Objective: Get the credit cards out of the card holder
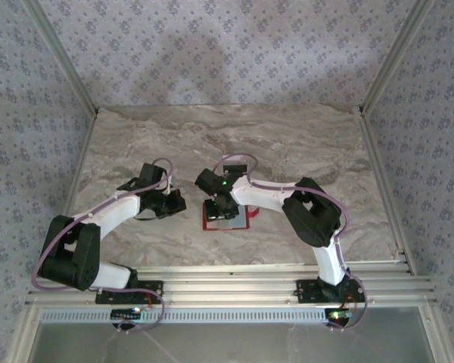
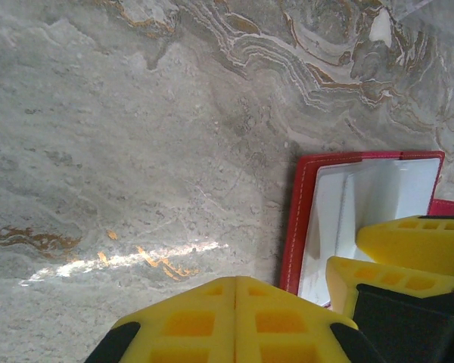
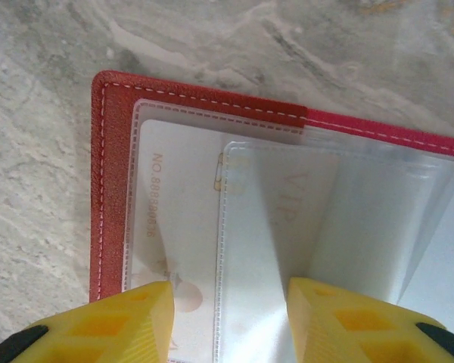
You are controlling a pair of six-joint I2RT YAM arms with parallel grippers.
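The red card holder lies open on the marble table just in front of centre. In the right wrist view its red stitched border frames clear pockets. A whitish credit card with a printed number sits in one pocket, and its VIP mark shows through a clear sleeve. My right gripper is open and hangs right over these pockets, its fingers straddling them. My left gripper is shut on nothing, just left of the holder's red edge. The right gripper's yellow fingers rest over the holder's pale inside.
A small clear stand sits behind the right gripper. Aluminium rails run along the table's near edge, and patterned walls close in the back and sides. Bare marble stretches behind and to the right.
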